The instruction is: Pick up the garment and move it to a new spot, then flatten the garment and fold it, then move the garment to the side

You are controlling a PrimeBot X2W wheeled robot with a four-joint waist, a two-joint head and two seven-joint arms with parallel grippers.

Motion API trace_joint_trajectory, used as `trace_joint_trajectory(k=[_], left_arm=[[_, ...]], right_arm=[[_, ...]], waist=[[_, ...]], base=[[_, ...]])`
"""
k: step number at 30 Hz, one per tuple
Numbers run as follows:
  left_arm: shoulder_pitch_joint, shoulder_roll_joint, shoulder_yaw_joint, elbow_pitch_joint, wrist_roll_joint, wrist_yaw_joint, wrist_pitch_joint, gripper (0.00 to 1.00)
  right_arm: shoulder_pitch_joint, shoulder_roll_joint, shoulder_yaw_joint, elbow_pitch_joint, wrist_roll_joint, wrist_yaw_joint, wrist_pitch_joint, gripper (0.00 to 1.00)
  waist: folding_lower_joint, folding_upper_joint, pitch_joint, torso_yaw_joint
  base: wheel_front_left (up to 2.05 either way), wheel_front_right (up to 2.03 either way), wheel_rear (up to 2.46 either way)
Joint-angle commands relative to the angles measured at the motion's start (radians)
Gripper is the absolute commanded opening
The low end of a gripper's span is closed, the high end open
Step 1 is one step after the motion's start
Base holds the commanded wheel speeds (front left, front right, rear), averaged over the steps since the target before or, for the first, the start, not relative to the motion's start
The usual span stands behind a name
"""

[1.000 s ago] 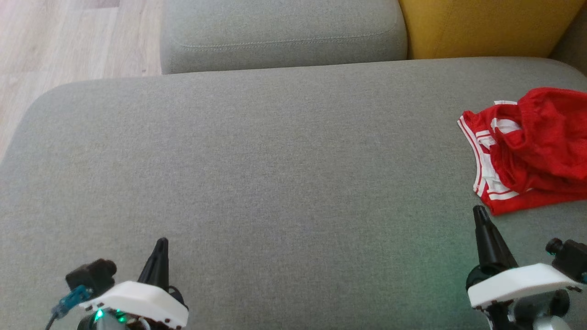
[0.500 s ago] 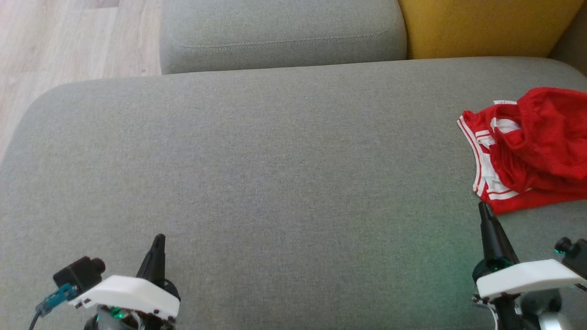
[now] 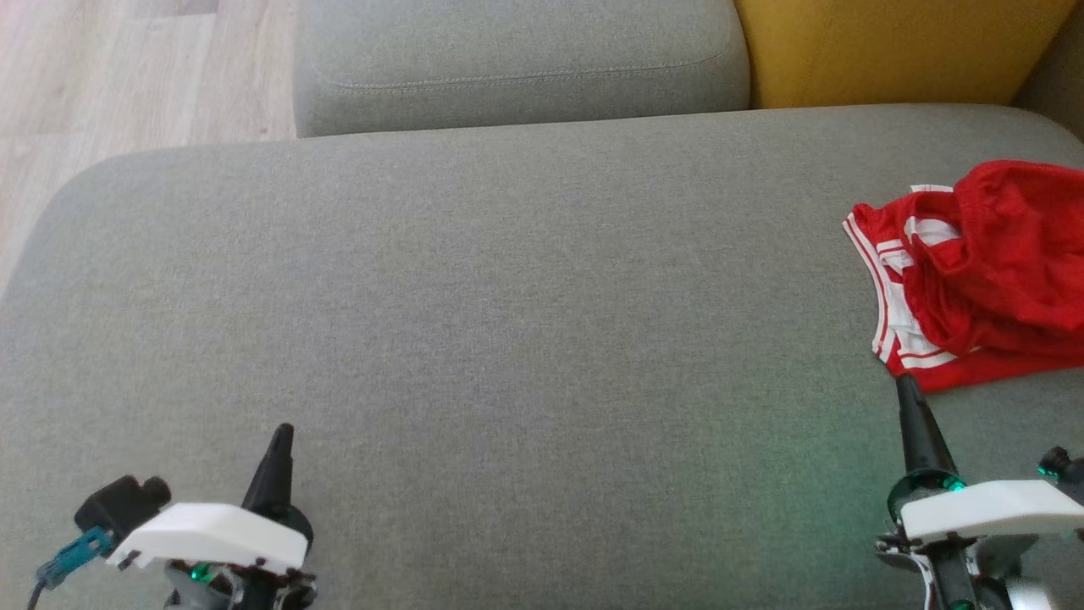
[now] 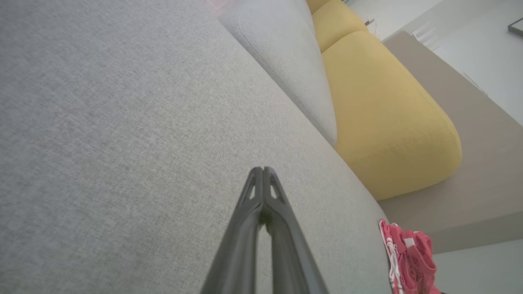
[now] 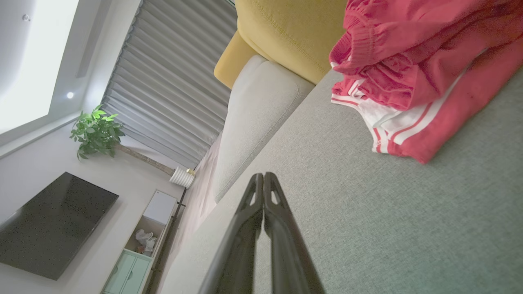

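Observation:
The garment (image 3: 982,271) is a crumpled red piece with white stripes, lying at the right edge of the grey sofa seat (image 3: 508,322). It also shows in the right wrist view (image 5: 412,69) and small in the left wrist view (image 4: 408,253). My right gripper (image 3: 908,385) is shut and empty, its tip just short of the garment's near hem. Far from the garment, at the lower left, my left gripper (image 3: 282,434) hangs over bare seat, shut and empty. Both pairs of fingers (image 4: 263,192) (image 5: 263,196) are pressed together.
A grey back cushion (image 3: 517,59) and a yellow cushion (image 3: 898,47) line the far side of the seat. Wooden floor (image 3: 127,68) lies beyond the seat's left end. A TV (image 5: 49,228), a plant (image 5: 96,130) and curtains (image 5: 171,90) stand across the room.
Both grippers have stayed near the bottom of the head view. The left moved slightly left, the right slightly right. The garment has not moved.

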Motion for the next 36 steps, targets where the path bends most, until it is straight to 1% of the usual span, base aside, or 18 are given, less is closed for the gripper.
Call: trace_joint_trajectory(k=[1,36], left_arm=[[-0.061,0.003,0.041,-0.024,-0.032,-0.016,0.003,0.0],[-0.122,-0.044,0.169,0.028,-0.419,-0.121,0.074,0.0]], right_arm=[[-0.062,-0.022,0.004,-0.025,0.036,0.005,-0.006,0.0],[-0.131,-0.024,-0.028,0.072,0.45,0.007,0.005,0.0]], waist=[[0.0,0.0,0.0,0.0],[0.0,0.0,-0.001,-0.005]], base=[[0.0,0.0,0.0],[0.0,0.0,0.0]])
